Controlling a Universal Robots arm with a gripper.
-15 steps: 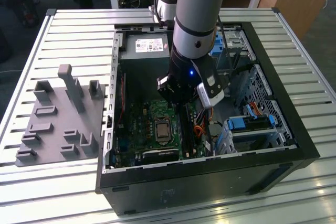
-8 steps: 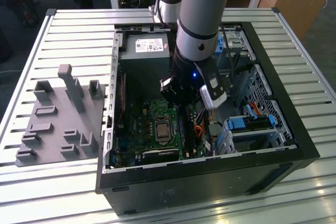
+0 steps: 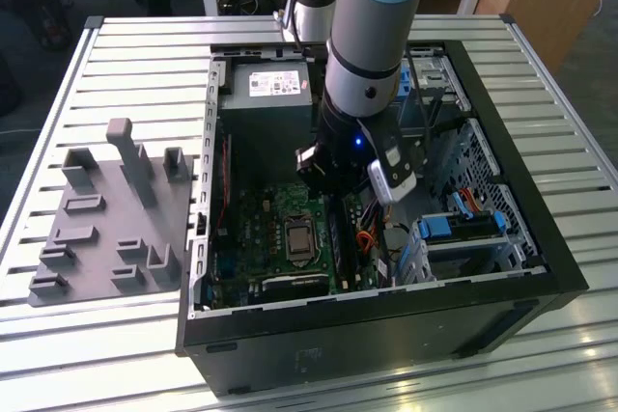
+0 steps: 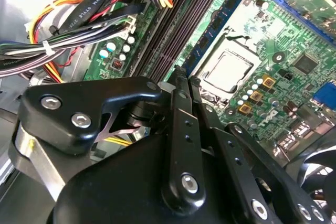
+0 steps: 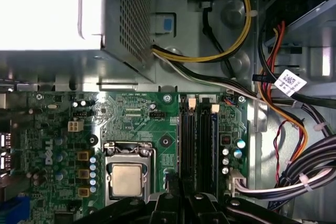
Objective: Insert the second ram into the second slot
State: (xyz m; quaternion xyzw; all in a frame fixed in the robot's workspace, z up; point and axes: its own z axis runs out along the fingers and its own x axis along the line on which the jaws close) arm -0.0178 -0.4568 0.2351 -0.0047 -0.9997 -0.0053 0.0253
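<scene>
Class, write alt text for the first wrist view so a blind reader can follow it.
The black tool hangs over the dark memory slots of a green motherboard, beside the bare processor. Yellow, red and black cables run past a metal power supply box.

An open computer case (image 3: 502, 238) lies on its side on the desk (image 3: 126, 74). A fixture plate (image 3: 106, 229) lies on the desk at the exterior view's left of the case. The motherboard (image 3: 253, 238) lies flat in the case floor, with the processor socket (image 3: 296, 238) on it. The memory slots (image 5: 198, 145) run just beside the socket. The power supply (image 3: 266, 89) sits behind the motherboard. The drive bays (image 3: 459, 233) sit at the exterior view's right. The gripper (image 4: 185, 80) hangs just above the memory slots.
</scene>
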